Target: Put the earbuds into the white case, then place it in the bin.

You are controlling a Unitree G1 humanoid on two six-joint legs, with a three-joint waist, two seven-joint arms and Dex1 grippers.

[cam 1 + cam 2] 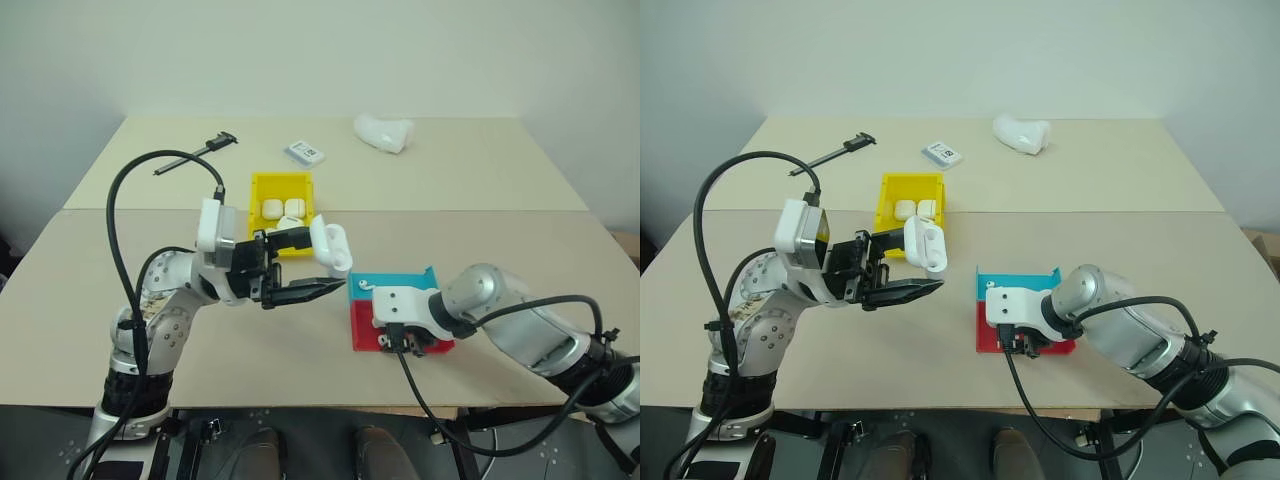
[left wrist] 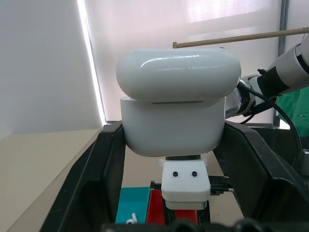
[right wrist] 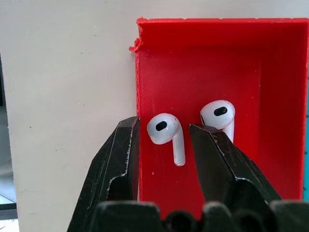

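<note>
Right jaws: the right gripper [image 3: 164, 145] points steeply down into the red tray [image 3: 270, 58], jaws parted, one finger [image 3: 123, 159] on each side of an earbud [image 3: 166, 135]; I cannot tell if they touch it.
Left jaws: the left gripper [image 2: 171, 159] is closed on the white case [image 2: 174, 104], pressing the lower body from both sides.
Right arm pose: it reaches in from the right, wrist bent down over the trays, close to the front edge of the tabletop [image 1: 480, 190].
Left arm pose: raised above the tabletop, the gripper about level and turned toward the right arm.
Earbuds: two glossy white ones lie in the red tray, round heads with a dark oval spot, short stems; the second earbud [image 3: 219, 116] is just beside the other finger. One more small white piece [image 1: 362, 287] lies in the teal tray [image 1: 400, 282].
White case: smooth, rounded, lid flipped open; held in the air between the yellow bin [image 1: 281, 185] and the trays.
Yellow bin: stands in the middle of the tabletop, with several similar white cases [image 1: 270, 208] inside.
Trays: teal and red touch each other, the red one nearer to the robot.
Writing: a small flat card [image 1: 304, 152] behind the bin has dark print, too small to read.
Other things: a lumpy white object [image 1: 384, 132] and a dark tool [image 1: 200, 151] lie at the far side.
</note>
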